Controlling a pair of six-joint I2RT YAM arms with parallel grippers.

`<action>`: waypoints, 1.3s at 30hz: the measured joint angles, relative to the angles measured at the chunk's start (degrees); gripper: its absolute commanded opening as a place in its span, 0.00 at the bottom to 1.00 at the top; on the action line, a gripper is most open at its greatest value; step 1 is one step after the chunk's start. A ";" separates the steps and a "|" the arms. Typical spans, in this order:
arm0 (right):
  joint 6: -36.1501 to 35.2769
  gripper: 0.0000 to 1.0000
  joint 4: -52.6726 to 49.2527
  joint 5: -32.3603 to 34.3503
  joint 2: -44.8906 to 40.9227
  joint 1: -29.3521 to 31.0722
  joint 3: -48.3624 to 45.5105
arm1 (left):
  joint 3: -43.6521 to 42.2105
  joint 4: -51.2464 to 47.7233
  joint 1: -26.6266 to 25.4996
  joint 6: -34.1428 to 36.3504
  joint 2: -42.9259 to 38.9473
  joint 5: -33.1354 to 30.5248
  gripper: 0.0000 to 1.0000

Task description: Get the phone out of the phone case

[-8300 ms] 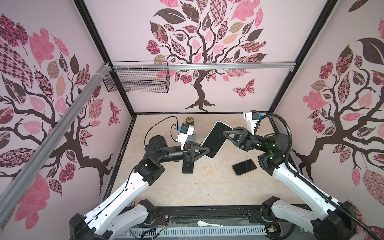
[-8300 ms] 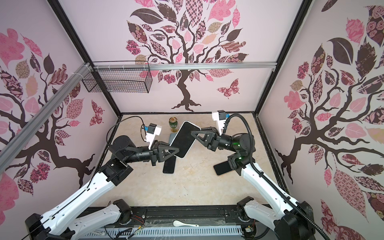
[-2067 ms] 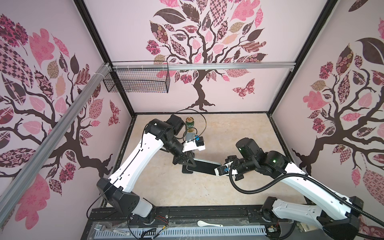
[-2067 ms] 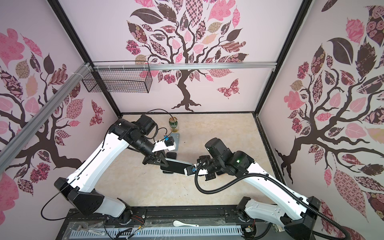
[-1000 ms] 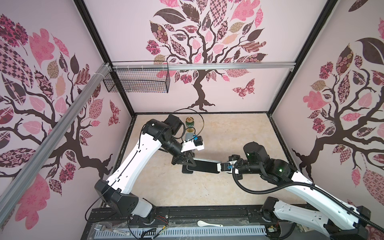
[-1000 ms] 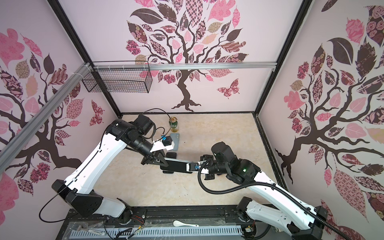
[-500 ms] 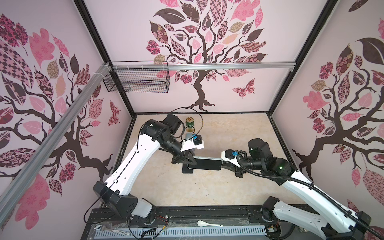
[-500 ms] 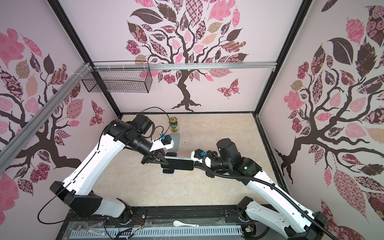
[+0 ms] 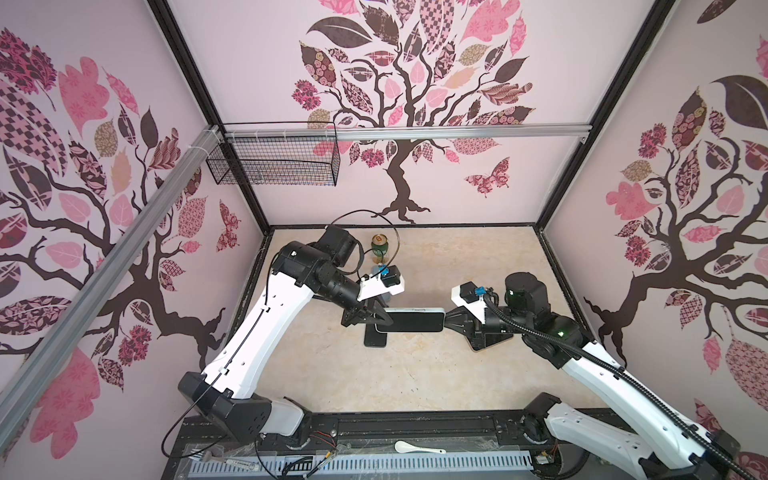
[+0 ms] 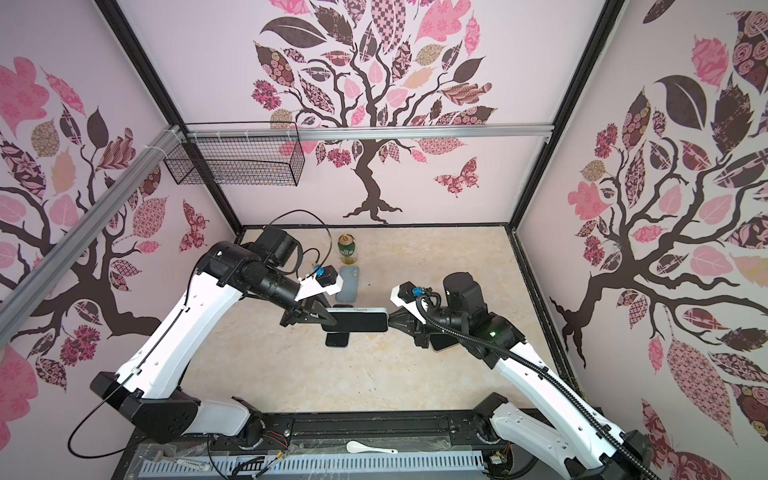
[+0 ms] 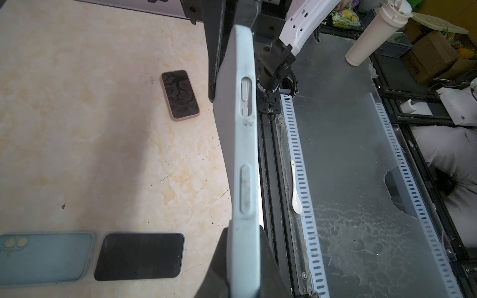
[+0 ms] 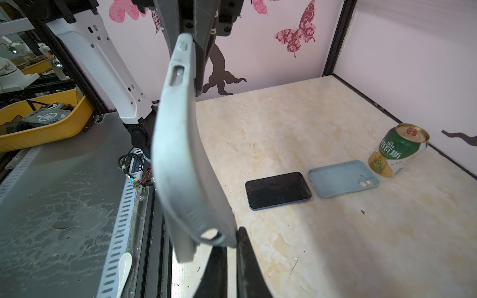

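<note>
Top-down view of a walled cell with a beige marble-look desk (image 9: 415, 386). At its middle, a phone (image 9: 411, 322) with its dark screen facing the front hangs level on edge above the desk, stretched between two arms. The left claw (image 9: 380, 321) is clamped on the left end and the right claw (image 9: 445, 322) on the right end, so both are closed on the pale blue-grey phone case (image 11: 244, 154), whose long buttoned edge runs away from each wrist camera. In the right wrist view the case looks bowed along its length. Directly below the left end a bare dark phone (image 9: 376, 338) lies flat on the desk. Just behind it lies an empty light-blue case (image 10: 348, 283), and behind that a green can (image 10: 346, 249) stands near the back wall. A second phone in a pink case (image 11: 180, 94) lies under the right arm's wrist. The desk is bare in front of the held phone up to the black front rail, where a white spoon (image 9: 417, 447) rests, and also bare toward the back right corner.
</note>
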 measured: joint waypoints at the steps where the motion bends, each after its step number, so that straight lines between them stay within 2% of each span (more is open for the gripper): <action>1: -0.66 0.22 -0.02 0.17 -0.55 0.00 0.02 | -0.85 1.14 0.11 -0.50 -0.90 0.33 0.00; 5: -4.52 0.44 1.18 2.64 -3.19 0.04 0.44 | -5.99 7.23 -0.13 -3.98 -6.25 1.05 0.00; 8: -7.06 0.51 1.95 5.35 -5.68 0.09 0.46 | -9.64 12.17 -0.26 -7.32 -10.49 0.92 0.00; 12: -7.74 0.51 3.74 8.39 -8.74 0.09 0.24 | -15.98 21.18 -0.26 -13.51 -15.82 0.59 0.00; 16: -4.48 0.51 10.21 9.01 -11.89 0.07 -3.17 | -25.14 34.38 -0.26 -22.91 -22.25 -0.04 0.00; 22: 4.28 0.52 27.78 5.62 -14.19 0.04 -12.15 | -37.55 56.04 -0.26 -38.10 -32.15 -1.49 0.00; 27: 10.27 0.53 40.70 2.36 -12.50 0.04 -14.40 | -44.61 73.50 -0.26 -49.62 -36.63 -1.16 0.00; 33: 15.10 0.52 51.30 -1.79 -10.32 0.17 -13.29 | -46.34 83.47 -0.33 -56.61 -35.98 2.01 0.00; 39: 18.12 0.50 54.16 -3.93 -9.09 0.33 -11.56 | -46.36 86.68 -0.63 -58.45 -35.43 5.81 0.00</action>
